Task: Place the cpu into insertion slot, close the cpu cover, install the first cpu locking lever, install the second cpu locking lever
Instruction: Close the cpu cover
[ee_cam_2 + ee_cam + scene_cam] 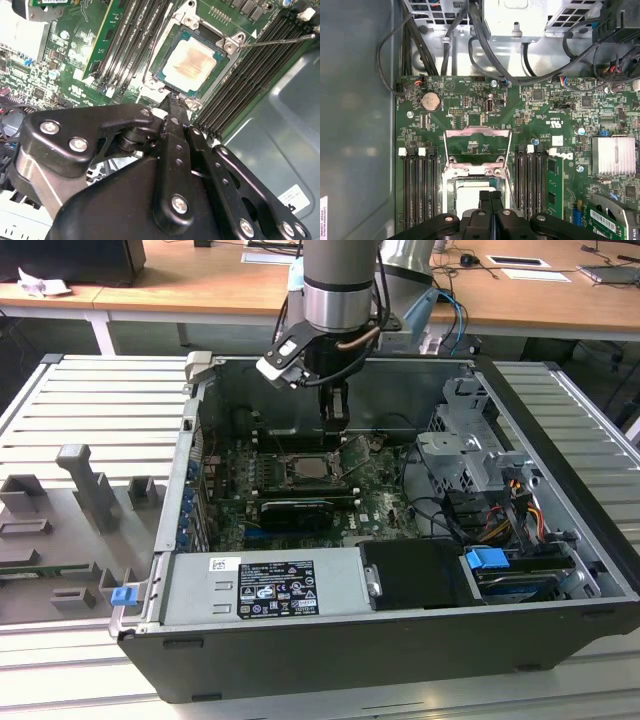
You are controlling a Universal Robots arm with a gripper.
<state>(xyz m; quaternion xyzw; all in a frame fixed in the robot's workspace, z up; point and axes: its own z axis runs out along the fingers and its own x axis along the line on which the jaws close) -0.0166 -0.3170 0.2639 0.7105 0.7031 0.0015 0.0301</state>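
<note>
Jaws: pressed together, with nothing between them.
Gripper point(172, 100): its tip is at the edge of the insertion slot point(232, 43); contact cannot be told. In the exterior view it hangs straight down over the slot's far side.
Cpu point(192, 60): lies flat in the insertion slot, pale face up and uncovered.
Cpu cover point(477, 132): swung open and standing up from the slot's edge, with green board showing through its window. In the exterior view it tilts up at the exterior view's right of the slot.
Locking lever point(280, 39): a thin rod running out from a corner of the slot's frame over the memory slots point(125, 40).
Memory slots: long black banks on both sides of the slot.
Computer case point(330, 670): open on a ribbed grey table point(100, 410), with the power supply point(260, 585) along its near side.
</note>
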